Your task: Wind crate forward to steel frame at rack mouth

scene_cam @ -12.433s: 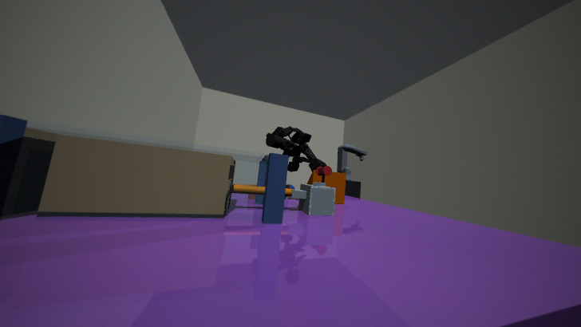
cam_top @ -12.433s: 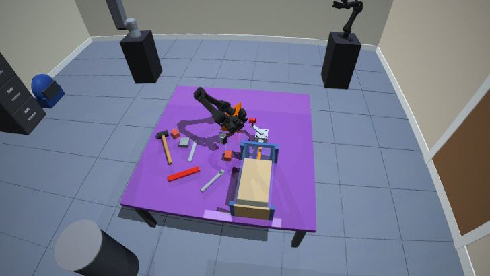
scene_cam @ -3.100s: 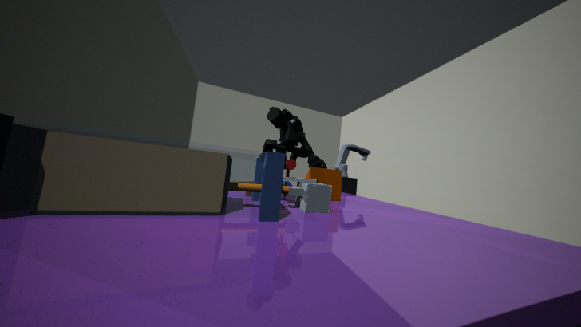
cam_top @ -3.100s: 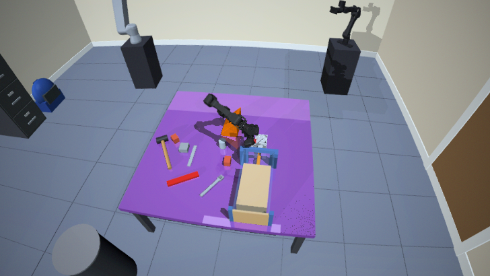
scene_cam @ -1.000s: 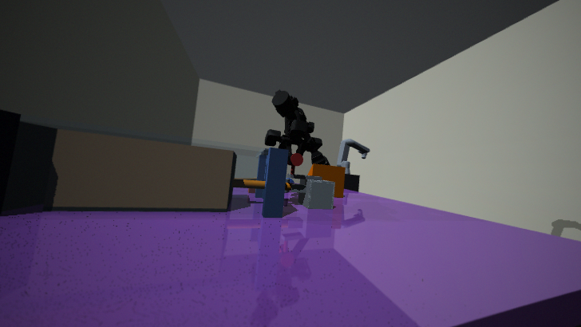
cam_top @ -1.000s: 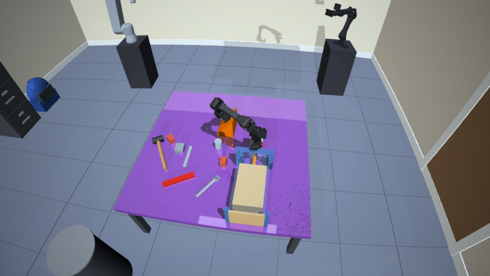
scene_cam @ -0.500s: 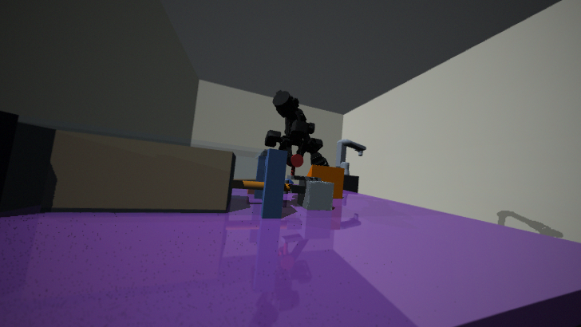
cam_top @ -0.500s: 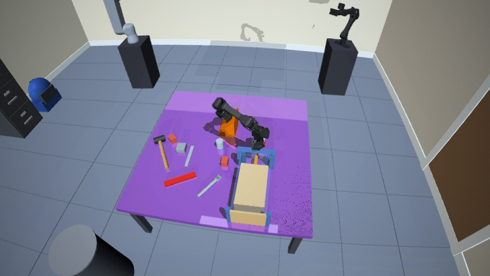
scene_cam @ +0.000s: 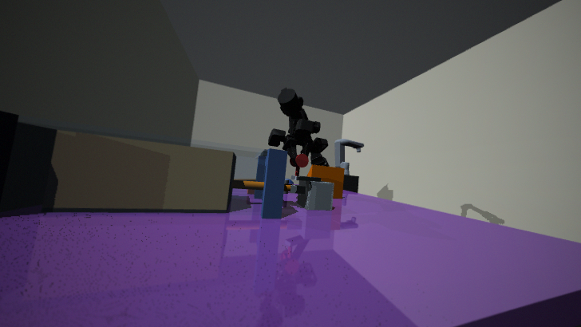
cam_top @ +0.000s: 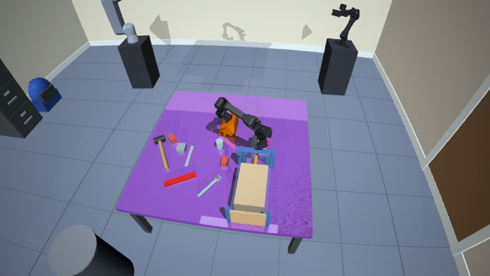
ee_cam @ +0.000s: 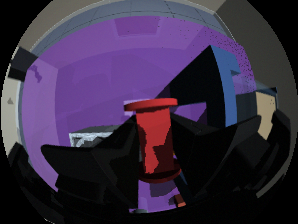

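My gripper (cam_top: 260,143) (ee_cam: 150,117) is shut on the winch handle's red grip (scene_cam: 302,160) (ee_cam: 154,137), just outside the rack mouth. The crank arm (scene_cam: 309,179) shows low under the grip, above the grey winch (scene_cam: 320,196) (ee_cam: 90,136); the key and hole are hidden. The tan crate (cam_top: 252,185) (scene_cam: 199,183) sits flat in the clear-panelled cubby. An orange strap (cam_top: 256,159) (scene_cam: 254,185) runs from its front towards the winch. A gap shows between the crate's front and the blue frame (cam_top: 256,151) (scene_cam: 273,183) (ee_cam: 228,87).
A hammer (cam_top: 163,154), red bar (cam_top: 180,179), grey bar (cam_top: 188,155), wrench (cam_top: 208,186) and grey block (cam_top: 180,147) lie left of the cubby. A pale cylinder (cam_top: 219,143) and an orange-red block (cam_top: 224,161) are nearer the frame. The orange arm base (cam_top: 228,126) stands behind.
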You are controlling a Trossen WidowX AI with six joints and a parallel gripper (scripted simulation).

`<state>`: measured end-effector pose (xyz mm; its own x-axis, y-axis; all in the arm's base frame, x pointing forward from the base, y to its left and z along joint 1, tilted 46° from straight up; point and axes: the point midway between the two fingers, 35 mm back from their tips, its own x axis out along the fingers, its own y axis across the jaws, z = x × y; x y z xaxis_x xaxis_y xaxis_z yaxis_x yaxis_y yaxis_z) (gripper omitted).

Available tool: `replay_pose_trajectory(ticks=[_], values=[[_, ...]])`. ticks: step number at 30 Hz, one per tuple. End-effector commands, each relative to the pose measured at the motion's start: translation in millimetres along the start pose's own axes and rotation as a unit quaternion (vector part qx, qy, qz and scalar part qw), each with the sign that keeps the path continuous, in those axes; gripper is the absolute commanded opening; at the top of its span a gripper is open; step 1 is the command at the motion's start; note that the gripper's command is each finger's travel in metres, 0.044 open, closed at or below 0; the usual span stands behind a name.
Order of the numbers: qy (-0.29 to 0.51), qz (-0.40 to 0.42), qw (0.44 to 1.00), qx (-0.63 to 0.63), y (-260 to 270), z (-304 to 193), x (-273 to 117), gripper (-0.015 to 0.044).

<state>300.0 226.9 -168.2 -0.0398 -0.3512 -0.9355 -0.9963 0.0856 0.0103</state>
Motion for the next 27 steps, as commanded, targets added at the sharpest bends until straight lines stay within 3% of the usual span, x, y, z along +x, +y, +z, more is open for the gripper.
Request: replay_pose_trajectory(ticks=[1,27], values=[[-0.013,0.01,1.0,-0.007,14,17,8,0.0],[-0.014,0.01,1.0,-0.007,28,29,13,0.0]])
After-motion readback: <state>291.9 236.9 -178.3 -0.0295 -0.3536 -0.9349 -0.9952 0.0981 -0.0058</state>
